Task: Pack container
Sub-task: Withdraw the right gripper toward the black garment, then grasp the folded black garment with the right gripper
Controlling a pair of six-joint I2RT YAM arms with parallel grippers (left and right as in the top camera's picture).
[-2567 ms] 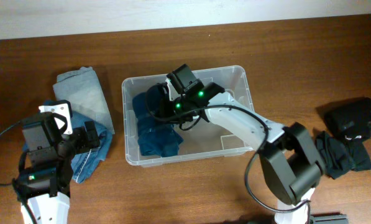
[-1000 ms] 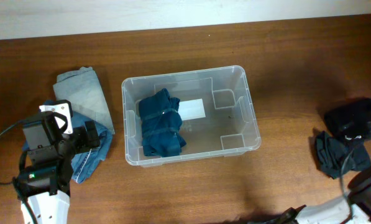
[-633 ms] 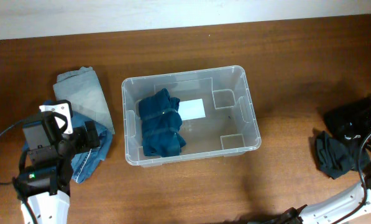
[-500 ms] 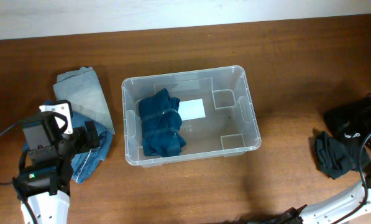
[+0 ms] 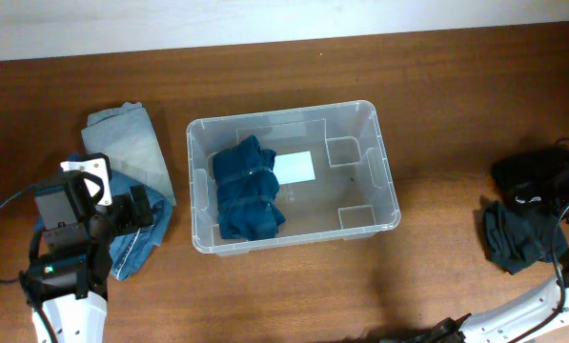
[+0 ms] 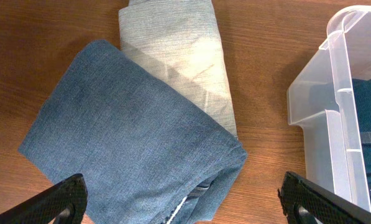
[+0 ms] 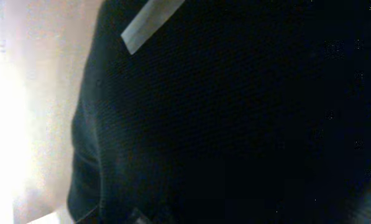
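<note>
**A:** From overhead we have the container (image 5: 391,195) in the middle of the desk (image 5: 436,86), with a dark blue garment (image 5: 246,200) filling its left half and the white label (image 5: 295,167) showing through the base. What worries us?

**B:** The bin looks light, so anything dragged over its rolled rim could shove or tip it. The folded jeans (image 5: 127,143) lie near the left edge and the black clothes (image 5: 537,181) against the right edge. We judge both are long carries, and a sagging cloth could catch the wall.

**A:** And the left wrist view?

**B:** Our left gripper (image 6: 185,202) hangs above the denim with its fingers (image 6: 61,194) spread wide, holding nothing. The denim lies as two overlapping folded pieces. If we pinch only the top layer, the fold could open and trail.

**A:** The right wrist view?

**B:** It shows black fabric up close and a pale strip (image 7: 151,18). The right gripper doesn't show, so we cannot tell whether it is spread or pressed together. A blind pinch there might take two pieces at once.

**A:** Surface and room?

**B:** We see bare brown wood, smooth-looking, and a pale wall (image 5: 265,19) along the far edge.
</note>
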